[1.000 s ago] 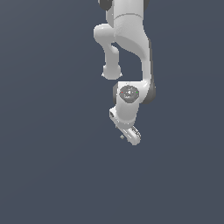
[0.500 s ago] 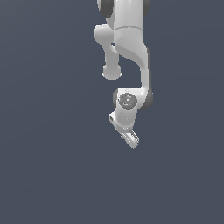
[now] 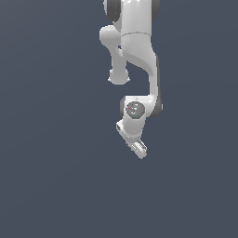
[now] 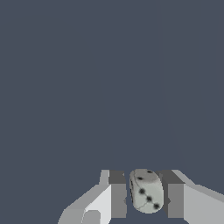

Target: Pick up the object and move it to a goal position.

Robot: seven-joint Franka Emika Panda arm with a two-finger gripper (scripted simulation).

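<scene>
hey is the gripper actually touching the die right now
Cannot tell. In the wrist view the die sits between the gripper fingers, but narrow dark slivers either side could be gaps or shadow.

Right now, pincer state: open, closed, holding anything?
Pincer: closed on the small pale die-like object, held between its fingers.

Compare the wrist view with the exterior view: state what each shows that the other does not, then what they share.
Only the wrist view shows the object, a small pale grey die with dark pips, sitting between the two fingers; whether they touch it is unclear.

Only the exterior view shows the whole white arm, its joints and wrist reaching down to the gripper. The object cannot be made out there.

Both show the gripper and the same plain dark blue-grey background.
</scene>
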